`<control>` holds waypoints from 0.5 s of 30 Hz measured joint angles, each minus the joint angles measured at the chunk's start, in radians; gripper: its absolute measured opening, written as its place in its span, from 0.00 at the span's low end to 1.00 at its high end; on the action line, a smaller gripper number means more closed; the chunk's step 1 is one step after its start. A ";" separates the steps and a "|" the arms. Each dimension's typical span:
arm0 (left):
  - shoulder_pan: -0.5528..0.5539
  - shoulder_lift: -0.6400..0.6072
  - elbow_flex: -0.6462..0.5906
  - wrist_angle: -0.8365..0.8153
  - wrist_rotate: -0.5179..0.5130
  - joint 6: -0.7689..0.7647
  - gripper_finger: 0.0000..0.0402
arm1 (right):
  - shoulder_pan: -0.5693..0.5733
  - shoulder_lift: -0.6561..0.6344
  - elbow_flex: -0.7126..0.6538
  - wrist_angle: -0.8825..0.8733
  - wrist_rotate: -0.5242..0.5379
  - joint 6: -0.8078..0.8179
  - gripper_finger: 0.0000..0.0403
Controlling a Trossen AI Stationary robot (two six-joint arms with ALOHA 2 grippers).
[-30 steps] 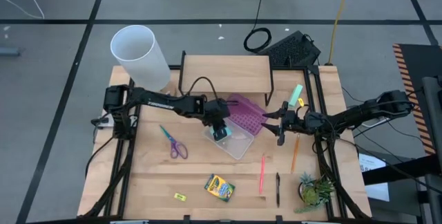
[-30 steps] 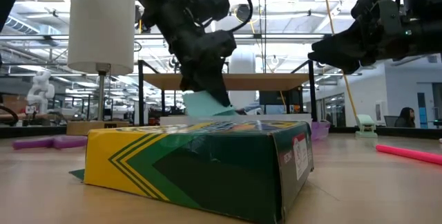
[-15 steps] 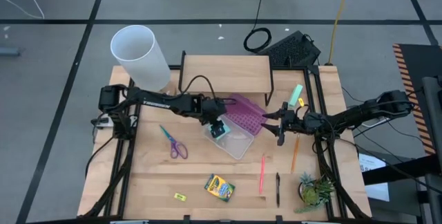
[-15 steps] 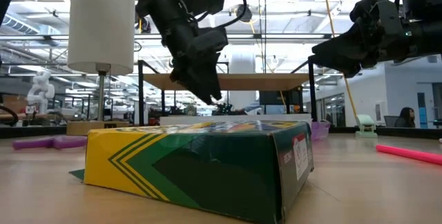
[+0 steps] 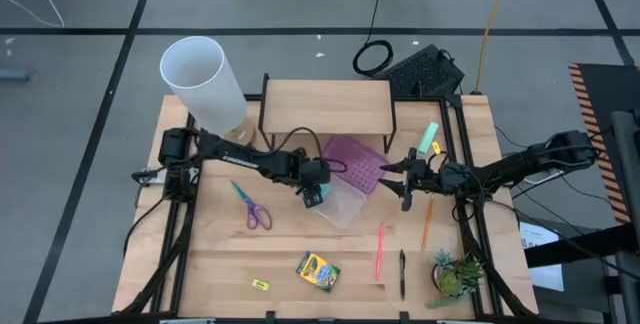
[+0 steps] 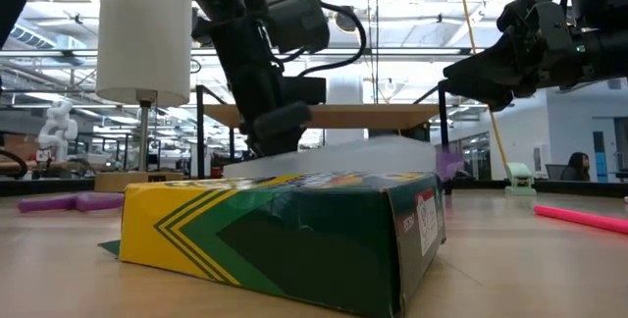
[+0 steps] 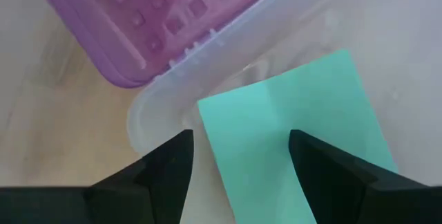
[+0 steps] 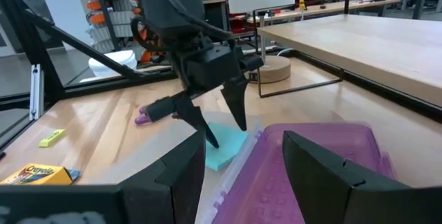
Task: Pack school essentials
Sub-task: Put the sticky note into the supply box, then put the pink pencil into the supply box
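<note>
A clear plastic case [image 5: 343,207] with its purple lid [image 5: 355,160] open lies mid-table. The blue-green sticky-note pad [image 7: 297,134] lies flat in the case's corner. My left gripper [image 5: 313,192] stands open right over the pad [image 8: 222,151], fingers pointing down on either side of it. My right gripper [image 5: 406,179] hovers open to the right of the lid [image 8: 311,162], holding nothing. Flat on the table lie the purple-handled scissors [image 5: 252,207], crayon box [image 5: 317,270], yellow piece [image 5: 260,285], pink pen [image 5: 380,252], black pen [image 5: 402,274] and orange pencil [image 5: 427,222]. My left gripper is open over the pad's near end [image 7: 255,175], coming from above. One finger [image 7: 331,175] overlaps the pad in the wrist view. Whether a fingertip touches the pad or the case, I cannot tell.
A white cylinder [image 5: 200,76] stands at the far left and a wooden shelf [image 5: 325,104] at the far middle. A potted plant [image 5: 455,274] sits at the near right corner. A green stapler [image 5: 430,137] lies far right. In the low view the crayon box [image 6: 285,235] fills the foreground.
My left gripper has gone down into the case with the pad. A second ago the pad was between its fingers above the case; now it lies flat in the case. In the low view the case's rim now shows slanting above the crayon box.
</note>
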 joint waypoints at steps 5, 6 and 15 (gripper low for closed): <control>-0.011 -0.006 -0.001 -0.003 -0.024 -0.054 0.61 | 0.000 0.000 0.000 0.010 0.001 -0.007 0.46; -0.011 -0.012 -0.002 -0.006 -0.023 -0.055 0.61 | 0.000 0.000 0.000 0.014 0.001 -0.013 0.46; -0.063 -0.079 -0.003 0.169 -0.001 0.218 0.61 | 0.000 0.000 0.003 -0.010 0.028 -0.022 0.46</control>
